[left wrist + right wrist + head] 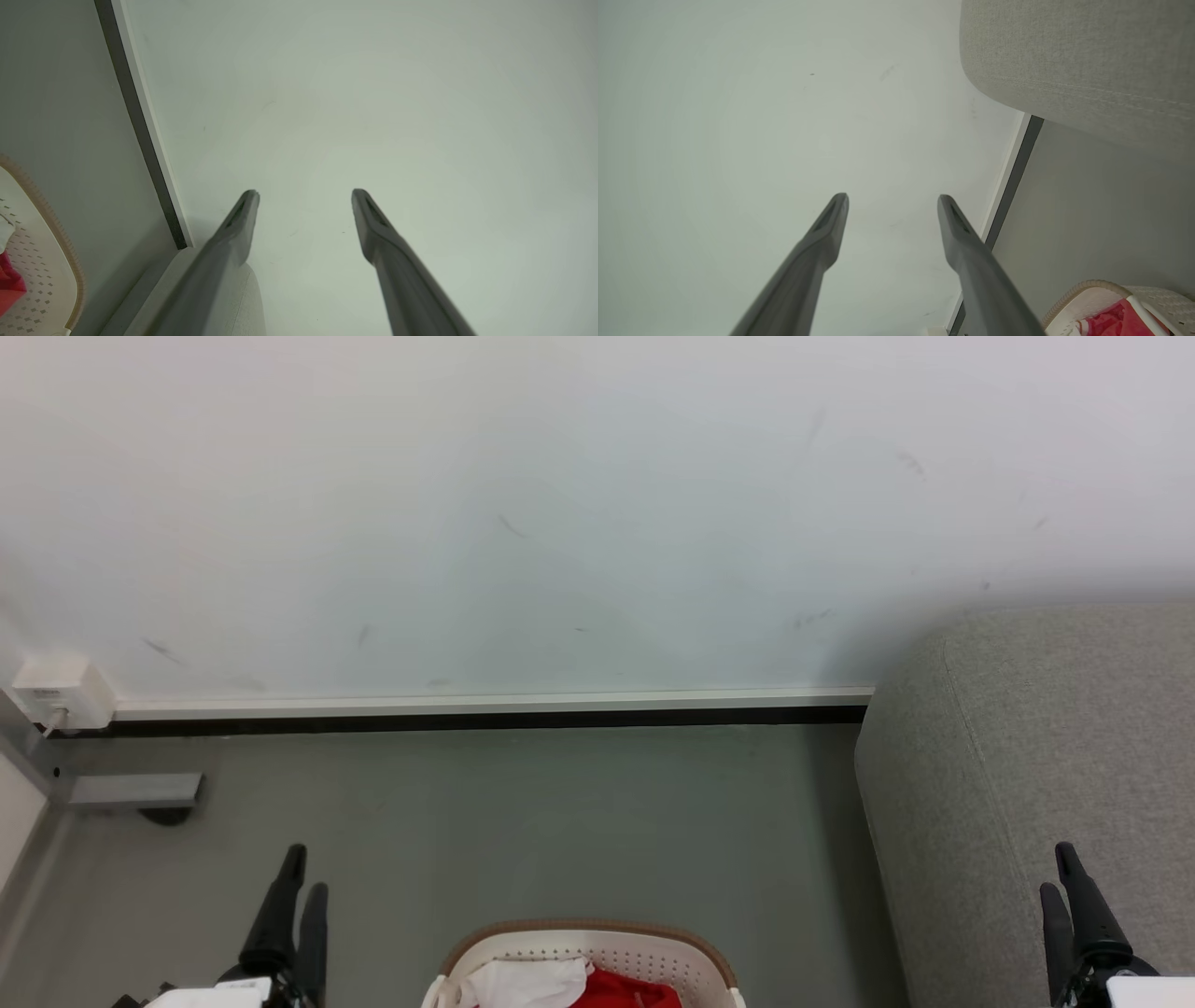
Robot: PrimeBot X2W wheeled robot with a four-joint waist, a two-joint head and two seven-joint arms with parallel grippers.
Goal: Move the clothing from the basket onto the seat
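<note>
The cream basket (pixel 653 947) with its brown rim sits on the floor at the bottom middle of the head view, holding red and white clothing (pixel 569 985). The light-grey seat (pixel 1036 775) fills the right side. My left gripper (pixel 303 868) rises at the lower left, well left of the basket, open with nothing between its fingers. My right gripper (pixel 1060 868) stands at the lower right in front of the seat, also open with nothing in it. The left wrist view shows the left gripper (pixel 304 193) spread towards the wall, the basket (pixel 46 261) at its left edge. The right gripper (pixel 893 198) spreads likewise, with the seat (pixel 1083 70) and basket (pixel 1078 298) beside it.
A white wall (pixel 560 513) with a pale and dark skirting strip (pixel 485 709) runs behind grey floor (pixel 560 821). A white wall socket box (pixel 56 695) and a grey metal bracket (pixel 135 791) sit at the far left.
</note>
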